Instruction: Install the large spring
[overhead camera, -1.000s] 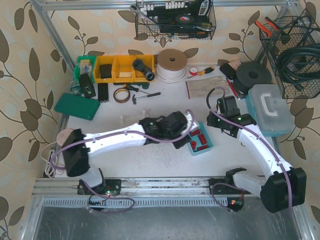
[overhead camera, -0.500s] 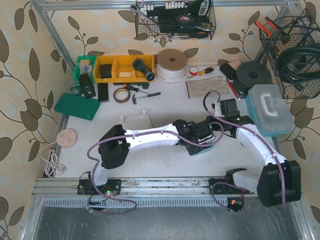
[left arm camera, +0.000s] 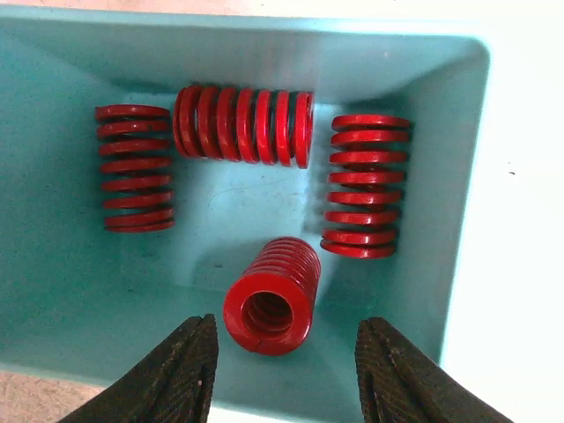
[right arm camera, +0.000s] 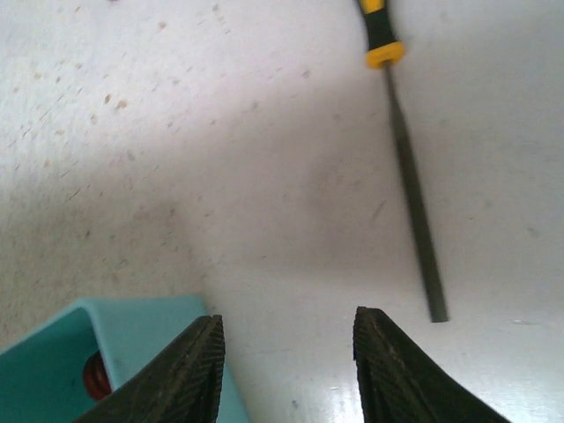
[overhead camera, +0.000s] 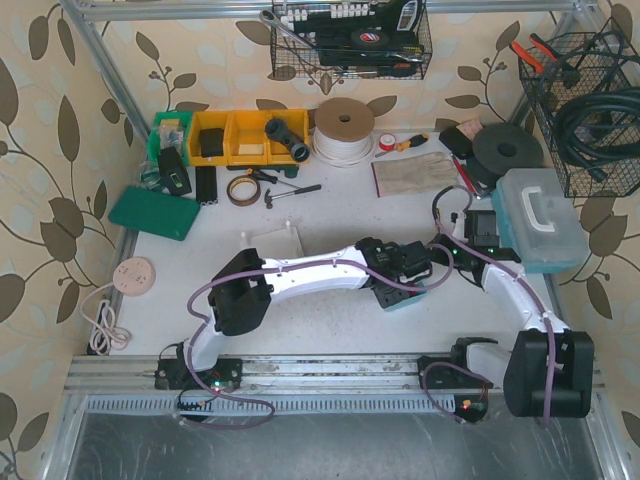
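Left wrist: my left end effector [left arm camera: 284, 370] gapes empty above the tray [left arm camera: 463, 176]; closing low could snag its wall, toppling the nearest spring [left arm camera: 269, 304].

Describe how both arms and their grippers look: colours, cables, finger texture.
Both the left arm and right arm have white links, black joint housings and a purple cable looping alongside. The left gripper and right gripper have black fingers with finely ridged surfaces.
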{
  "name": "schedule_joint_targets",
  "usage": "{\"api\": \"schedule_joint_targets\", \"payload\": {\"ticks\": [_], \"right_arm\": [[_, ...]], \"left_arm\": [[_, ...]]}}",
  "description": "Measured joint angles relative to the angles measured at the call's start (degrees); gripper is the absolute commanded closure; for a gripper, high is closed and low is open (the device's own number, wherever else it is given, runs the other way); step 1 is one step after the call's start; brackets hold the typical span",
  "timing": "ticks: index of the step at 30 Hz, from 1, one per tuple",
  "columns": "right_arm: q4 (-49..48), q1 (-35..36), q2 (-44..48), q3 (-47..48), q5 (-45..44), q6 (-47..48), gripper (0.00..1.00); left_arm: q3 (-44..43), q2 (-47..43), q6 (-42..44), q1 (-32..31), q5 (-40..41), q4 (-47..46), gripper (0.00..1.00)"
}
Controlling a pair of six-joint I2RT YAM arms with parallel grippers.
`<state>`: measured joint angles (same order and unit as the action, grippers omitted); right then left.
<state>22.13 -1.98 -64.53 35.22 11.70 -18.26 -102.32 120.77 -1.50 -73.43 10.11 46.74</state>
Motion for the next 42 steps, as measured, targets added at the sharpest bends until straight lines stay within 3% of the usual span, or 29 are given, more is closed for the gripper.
{"api": "schedule_joint_targets", "payload": {"ticks": [8, 23, 32, 42], "right_arm": [[-2.7, -5.5, 2.5, -3.0, 0.8, -2.4, 0.57], [-3.8, -6.3, 4.7, -3.8, 0.7, -3.2, 0.57], [-3.8, -6.4, 6.9, -4.0, -0.8, -3.6, 0.55], [-3.8, -6.4, 7.9, -4.0, -1.6, -3.6, 0.55]], "left_arm": [[-2.1, 3.1, -0.5, 1.1, -1.9, 1.6, 0.53], [-4.9, 5.1, -1.6, 3.4, -4.7, 3.5, 0.54], [-4.9, 5.7, -1.4, 3.5, -5.0, 2.6, 0.47], [-4.8, 5.8, -0.2, 3.8, -4.5, 2.2, 0.65]]}}
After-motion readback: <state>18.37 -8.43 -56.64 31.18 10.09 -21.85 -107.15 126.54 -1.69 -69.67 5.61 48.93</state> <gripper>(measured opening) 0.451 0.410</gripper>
